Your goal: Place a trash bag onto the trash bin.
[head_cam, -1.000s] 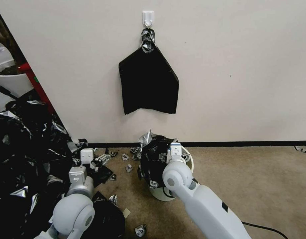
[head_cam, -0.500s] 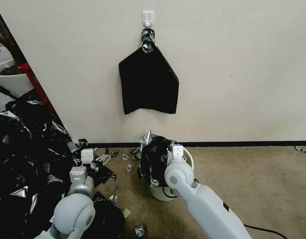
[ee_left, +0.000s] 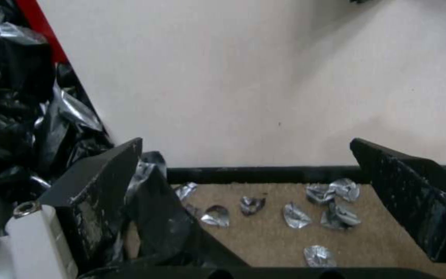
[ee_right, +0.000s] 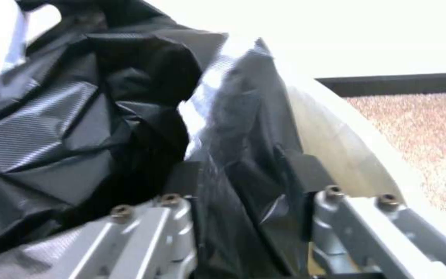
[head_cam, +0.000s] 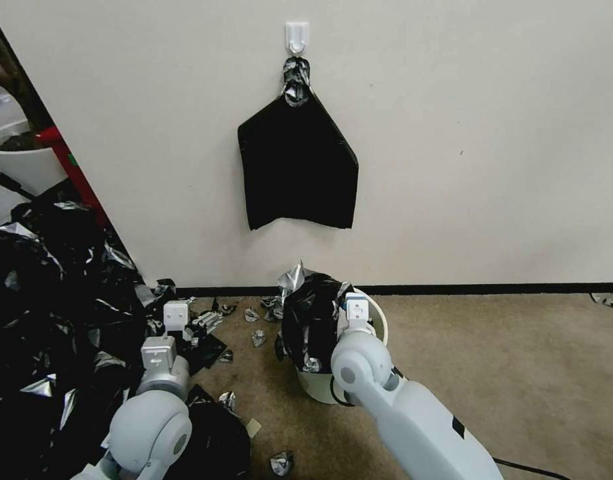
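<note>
The trash bin (head_cam: 376, 320) is seen on the floor against the wall, directly below a flat black sheaf (head_cam: 298, 163) hung from a white hook (head_cam: 297, 37). The trash bag (head_cam: 310, 323) is bunched over the bin's left half, its film spilling down the outside there, while the bin's right rim is left bare and cream-white. The right gripper (ee_right: 249, 182) is held at the bin's mouth, its fingers (ee_right: 306, 174) part open around a fold of the bag just beside the bin's inner wall (the fingers appear to be opening to let the film go). The job is judged about half done, since the film is hooked on one side of the bin only. The left gripper (ee_left: 264, 201) is parked fairly high, well to the left of the bin, with its fingers spread wide and nothing between them. Silvery scraps (head_cam: 258, 337) are scattered on the carpet left of the bin, and a heap of black plastic (head_cam: 46, 300) is piled farther left.
</note>
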You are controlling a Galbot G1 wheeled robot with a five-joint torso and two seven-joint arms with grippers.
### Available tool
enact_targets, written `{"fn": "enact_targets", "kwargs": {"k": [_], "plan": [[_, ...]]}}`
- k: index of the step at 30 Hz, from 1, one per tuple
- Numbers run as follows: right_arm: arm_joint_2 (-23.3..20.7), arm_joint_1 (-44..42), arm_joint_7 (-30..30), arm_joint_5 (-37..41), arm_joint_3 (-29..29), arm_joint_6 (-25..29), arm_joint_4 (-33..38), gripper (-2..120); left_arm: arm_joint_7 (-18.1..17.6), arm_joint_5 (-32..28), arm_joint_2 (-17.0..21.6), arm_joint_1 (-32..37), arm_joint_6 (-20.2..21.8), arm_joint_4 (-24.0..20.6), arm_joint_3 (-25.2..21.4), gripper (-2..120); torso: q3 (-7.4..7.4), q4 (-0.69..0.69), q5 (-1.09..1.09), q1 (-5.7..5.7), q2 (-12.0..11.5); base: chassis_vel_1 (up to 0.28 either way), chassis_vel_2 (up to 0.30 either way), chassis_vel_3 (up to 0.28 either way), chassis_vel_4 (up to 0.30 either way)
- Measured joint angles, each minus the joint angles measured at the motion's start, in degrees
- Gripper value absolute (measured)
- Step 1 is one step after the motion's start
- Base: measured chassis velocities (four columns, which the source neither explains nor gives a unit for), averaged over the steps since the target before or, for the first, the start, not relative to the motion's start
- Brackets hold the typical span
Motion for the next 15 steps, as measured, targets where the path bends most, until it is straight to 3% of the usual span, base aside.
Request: {"fn": "enact_targets", "kwargs": {"k": [12, 15], "plan": [[-1.3, 0.0, 0.1, 5.6, 2.5, -0.4, -0.3, 85, 0.0, 1.1, -0.1, 0.1, -0.3, 0.2, 0.5, 100, 0.0, 0.0, 0.0, 0.0, 0.0, 0.0, 0.0, 0.0, 0.0], [-1.3, 0.1, 0.2, 8.4, 3.2, -0.1, -0.3, 85, 0.0, 1.2, -0.2, 0.1, -0.3, 0.2, 0.5, 100, 0.0, 0.0, 0.0, 0.0, 0.0, 0.0, 0.0, 0.0, 0.0]]}}
